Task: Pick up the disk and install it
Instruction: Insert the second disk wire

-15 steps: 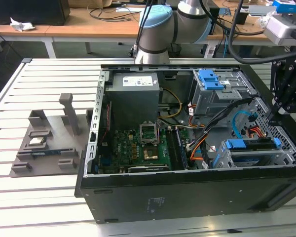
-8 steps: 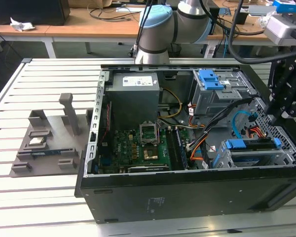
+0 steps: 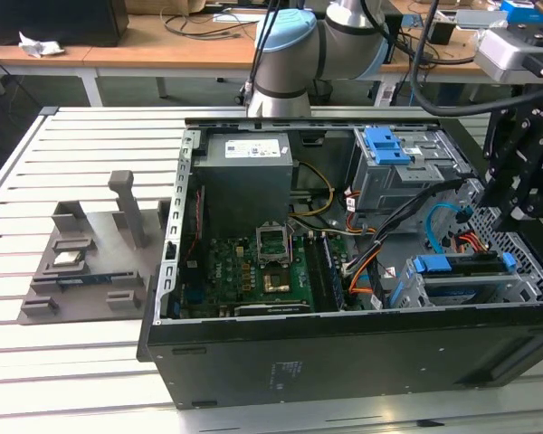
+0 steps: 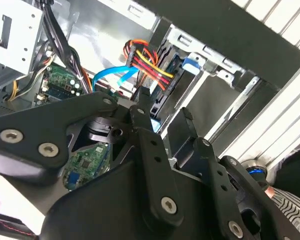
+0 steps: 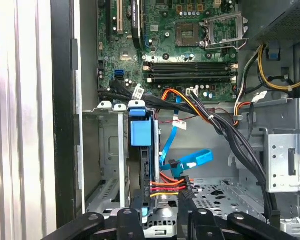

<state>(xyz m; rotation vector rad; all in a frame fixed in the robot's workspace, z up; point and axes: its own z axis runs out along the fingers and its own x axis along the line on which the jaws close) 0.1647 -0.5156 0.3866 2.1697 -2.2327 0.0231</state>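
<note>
the open computer case (image 3: pixel 253 362) lies on its side on a white slatted table (image 3: pixel 81 380), and everything here is placed against it. the gripper (image 3: pixel 525 194) hangs over the case's corner at the exterior view's right, just above the drive cage (image 3: pixel 475 287) that sits against the case's front wall. the disk (image 3: pixel 466 265), with its blue plastic bracket, sits in that cage; in the first wrist view it shows edge-on as a blue tab (image 5: pixel 140 131) between the cage's metal rails, directly beyond the gripper (image 5: pixel 166 220). the black fingers (image 5: pixel 131 222) stand apart with nothing between them, released, close over the disk's end but whether they touch it cannot be told. a red, yellow and orange power cable (image 5: pixel 171 184) and a blue data cable (image 5: pixel 190 161) lie beside the disk inside the case. the green motherboard (image 3: pixel 271 267) covers only the left part of the case floor in the exterior view, with the grey power supply (image 3: pixel 246 176) at the rear. outside the case, at the exterior view's left, a grey parts fixture (image 3: pixel 86 262) rests on the table.
</note>
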